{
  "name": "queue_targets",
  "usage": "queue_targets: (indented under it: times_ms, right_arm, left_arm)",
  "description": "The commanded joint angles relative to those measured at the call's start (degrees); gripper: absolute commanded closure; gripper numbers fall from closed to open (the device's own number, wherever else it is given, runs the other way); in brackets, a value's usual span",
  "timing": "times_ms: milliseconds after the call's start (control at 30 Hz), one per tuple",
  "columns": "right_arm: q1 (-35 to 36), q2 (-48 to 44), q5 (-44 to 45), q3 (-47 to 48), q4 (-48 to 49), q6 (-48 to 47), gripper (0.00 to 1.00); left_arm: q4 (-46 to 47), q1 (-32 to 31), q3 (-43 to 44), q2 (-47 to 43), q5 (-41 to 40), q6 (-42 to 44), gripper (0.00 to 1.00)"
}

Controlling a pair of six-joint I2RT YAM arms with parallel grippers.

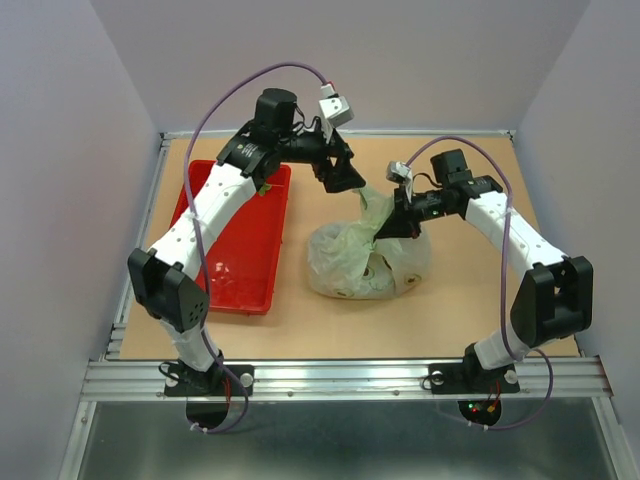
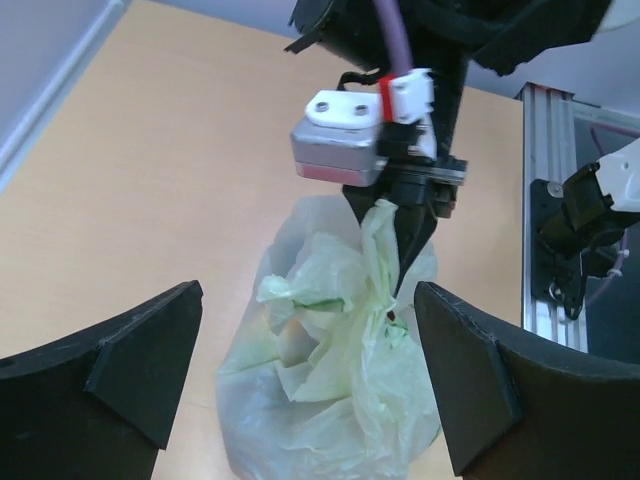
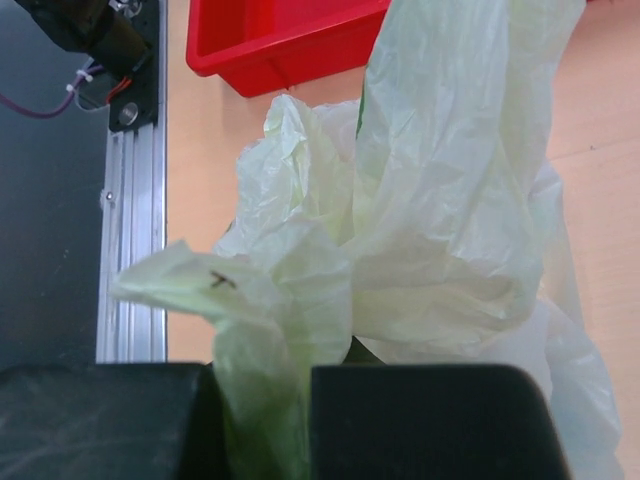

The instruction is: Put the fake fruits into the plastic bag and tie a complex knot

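At the far left, the red tray (image 1: 232,262) is lying on the tan table (image 1: 450,315), and the left arm is reaching over its far end toward the middle. The left gripper (image 1: 348,180) is hovering just above and behind the plastic bag (image 1: 345,262). In its wrist view its 2 fingers (image 2: 140,375) are standing wide apart with nothing between them, framing the crumpled top of the bag (image 2: 330,390) without touching it.

The bag is sitting on the table just right of the tray, near the centre, bulging low and gathering upward into pale-green strips. A dark shape from the fake fruits (image 1: 376,268) is showing dimly through the film; which fruit it is I cannot tell. Whether the strips are tied I cannot tell either.

On the right, the right gripper (image 1: 393,222) is pressing in at the bag's upper right side. Its fingers (image 3: 430,425) are clamping shut on 1 twisted strip of the bag (image 3: 450,200), which is rising between them and fanning out above.
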Motion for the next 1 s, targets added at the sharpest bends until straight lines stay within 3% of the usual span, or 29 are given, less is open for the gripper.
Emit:
queue_targets:
  times_ms: [0,200,300,367,467,500,567,600,633,767,900,967]
  right_arm:
    - [2.0,-3.1,1.8,1.6,1.9,-4.0,1.0]
    - [2.6,-3.6,3.3,1.7,1.9,-4.6,0.99]
    - [2.6,-4.0,3.9,1.5,1.9,-5.1,1.0]
    - [2.7,-4.2,4.1,1.4,1.9,-5.4,1.0]
    - [2.7,-3.9,5.2,1.5,2.0,-5.0,0.99]
    - [2.7,-3.8,5.4,1.5,2.2,-4.4,1.0]
    - [2.6,-3.6,5.8,1.5,2.5,-3.7,1.0]
    - [2.7,-3.4,6.1,1.5,3.1,-2.3,1.0]
    - [2.6,-3.2,6.2,1.5,3.5,-1.3,1.0]
    - [2.6,-3.4,6.2,0.7,6.2,2.8,0.99]
    - [2.6,-2.6,8.3,0.4,12.4,15.0,0.99]
    - [2.6,-2.6,10.2,-0.6,16.2,21.4,1.0]
  left_arm:
    - [-1.5,-0.5,3.5,4.1,3.2,-1.6,0.01]
    - [-4.7,-1.2,2.2,5.1,4.6,-0.3,0.03]
    - [-7.5,-1.1,0.8,5.1,5.4,1.5,0.08]
    - [-9.2,-1.1,0.6,5.3,7.1,2.6,0.18]
    - [-12.6,-0.8,1.0,5.6,8.7,4.6,0.39]
    - [-13.0,-0.7,1.0,5.3,8.8,4.9,0.57]
    - [-12.1,-0.5,0.6,4.4,8.9,4.5,0.78]
    - [-10.6,-0.5,-0.1,3.2,8.8,4.2,0.93]
    - [-9.6,-0.5,-0.7,2.4,8.7,3.8,1.0]
    - [-4.2,-0.6,-4.4,-1.7,8.4,1.4,1.0]
    - [-8.0,-4.5,-7.7,-5.0,6.5,6.1,1.0]
    - [-8.7,-7.2,-12.2,-7.8,0.0,7.9,1.0]
